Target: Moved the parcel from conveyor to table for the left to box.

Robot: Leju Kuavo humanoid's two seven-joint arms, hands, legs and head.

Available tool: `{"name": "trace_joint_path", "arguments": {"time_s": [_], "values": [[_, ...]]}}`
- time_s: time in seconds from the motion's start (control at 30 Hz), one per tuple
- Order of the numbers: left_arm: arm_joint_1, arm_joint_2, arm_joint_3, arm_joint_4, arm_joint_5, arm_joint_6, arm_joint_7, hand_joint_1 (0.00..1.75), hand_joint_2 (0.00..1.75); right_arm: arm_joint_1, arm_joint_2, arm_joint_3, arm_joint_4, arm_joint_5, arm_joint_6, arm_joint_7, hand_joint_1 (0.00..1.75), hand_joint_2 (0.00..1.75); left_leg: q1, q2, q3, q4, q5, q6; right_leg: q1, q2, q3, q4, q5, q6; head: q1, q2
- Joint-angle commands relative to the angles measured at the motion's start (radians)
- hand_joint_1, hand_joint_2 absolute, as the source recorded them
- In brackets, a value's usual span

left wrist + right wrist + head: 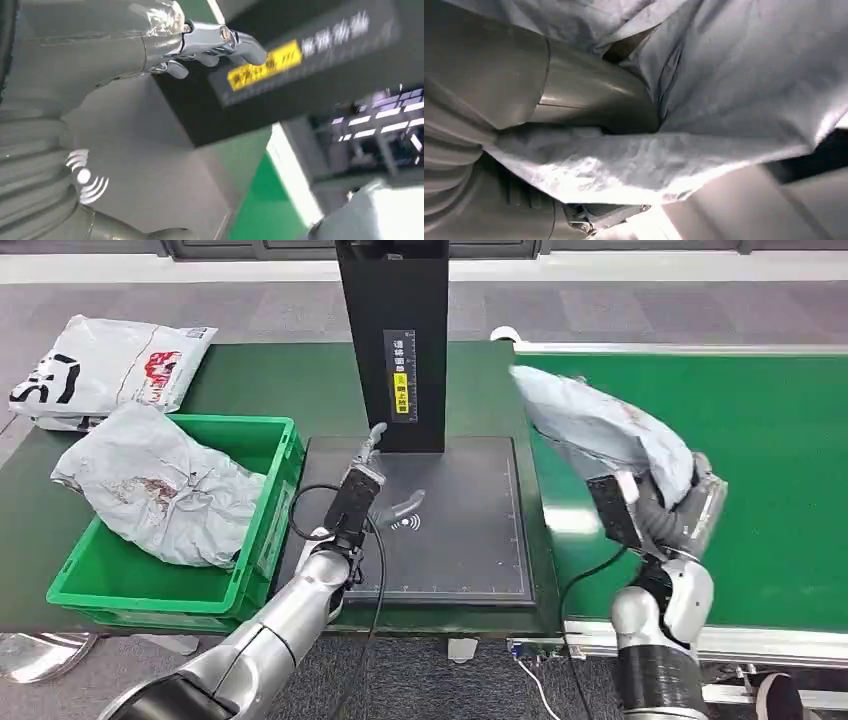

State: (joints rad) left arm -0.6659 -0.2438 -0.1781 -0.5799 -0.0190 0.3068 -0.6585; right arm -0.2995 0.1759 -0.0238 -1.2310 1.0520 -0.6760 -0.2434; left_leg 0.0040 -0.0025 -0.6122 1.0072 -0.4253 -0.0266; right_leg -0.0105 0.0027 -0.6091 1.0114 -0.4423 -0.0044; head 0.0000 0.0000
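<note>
The right robot hand (pixel 668 502) grips a grey parcel (pixel 600 425) and holds it up in the air. The parcel hangs over the border between the green conveyor (pixel 770 460) and the dark surface (pixel 270 390), and its far end points toward the black post (pixel 392 340). In the right wrist view the crumpled grey plastic of the parcel (pixel 704 125) is wrapped around the thick thumb (pixel 589 100), so the grip is firm.

The left robot hand (pixel 372 455) is over the black pad (pixel 450 530), which lies on the surface just in front of the post. The hand holds nothing, and its fingers (pixel 210 42) are stretched out and apart, close to the post and its yellow label (pixel 265 65). A white signal mark (pixel 404 523) is printed on the pad near this hand.

On the left side of the pad stands a green box (pixel 262 530). Another grey parcel (pixel 160 485) lies inside it, crumpled, and it rises above the rim. Behind the box, a white bag (pixel 110 365) with black and red print lies on the surface.
</note>
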Motion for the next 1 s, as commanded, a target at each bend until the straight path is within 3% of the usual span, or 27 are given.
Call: {"name": "trace_joint_path", "arguments": {"time_s": [0.03,0.13,0.37,0.63,0.67,0.7,1.0], "values": [[0.007,0.062,0.113,-0.024,0.038,0.022,-0.039,0.00,1.75,-0.037,0.009,0.376,0.202,-0.158,0.036,-0.072,1.75,1.75,0.001,0.007,0.004,-0.001,-0.001,0.000,0.001,0.007,0.002,-0.002,0.001,0.000,0.000,0.000],[0.027,0.071,0.104,-0.048,0.040,0.024,-0.026,0.00,1.75,-0.043,0.005,0.453,0.278,-0.263,0.192,-0.075,1.75,1.75,0.000,0.003,0.004,-0.002,-0.001,0.000,0.000,0.003,0.003,-0.002,0.000,0.000,0.000,0.000],[0.028,0.070,0.104,-0.048,0.041,0.025,-0.027,0.00,1.75,-0.043,0.004,0.458,0.283,-0.262,0.192,-0.075,1.75,1.75,0.000,-0.001,0.002,-0.001,-0.001,0.000,0.000,-0.001,0.002,-0.002,0.000,0.000,0.000,0.000],[-0.027,0.051,0.051,0.003,0.044,0.000,0.030,0.00,1.75,-0.068,-0.029,0.649,0.378,-0.258,0.617,0.023,1.75,1.75,0.001,-0.001,0.001,-0.001,-0.001,0.000,0.001,-0.001,0.002,-0.003,0.000,0.000,0.000,0.000],[-0.044,0.040,0.042,0.020,0.043,0.006,0.040,0.00,1.75,-0.079,-0.025,0.656,0.398,-0.251,0.647,0.059,1.13,1.75,0.001,-0.003,0.000,0.000,-0.001,0.000,0.000,-0.003,0.000,-0.001,-0.001,0.000,0.000,0.000],[-0.057,0.029,0.039,0.034,0.047,0.004,0.050,0.00,1.75,-0.082,-0.030,0.667,0.407,-0.236,0.655,0.078,0.00,1.75,0.001,-0.003,0.000,0.000,-0.001,0.000,0.001,-0.003,0.001,-0.001,0.000,0.000,0.000,0.000],[-0.101,-0.010,0.007,0.056,0.046,0.000,0.065,0.00,1.75,-0.022,-0.058,0.543,0.301,-0.232,0.599,0.167,0.00,1.75,0.001,-0.007,0.002,-0.001,0.001,0.000,0.001,-0.007,0.004,-0.004,0.000,0.000,0.000,0.000]]}}
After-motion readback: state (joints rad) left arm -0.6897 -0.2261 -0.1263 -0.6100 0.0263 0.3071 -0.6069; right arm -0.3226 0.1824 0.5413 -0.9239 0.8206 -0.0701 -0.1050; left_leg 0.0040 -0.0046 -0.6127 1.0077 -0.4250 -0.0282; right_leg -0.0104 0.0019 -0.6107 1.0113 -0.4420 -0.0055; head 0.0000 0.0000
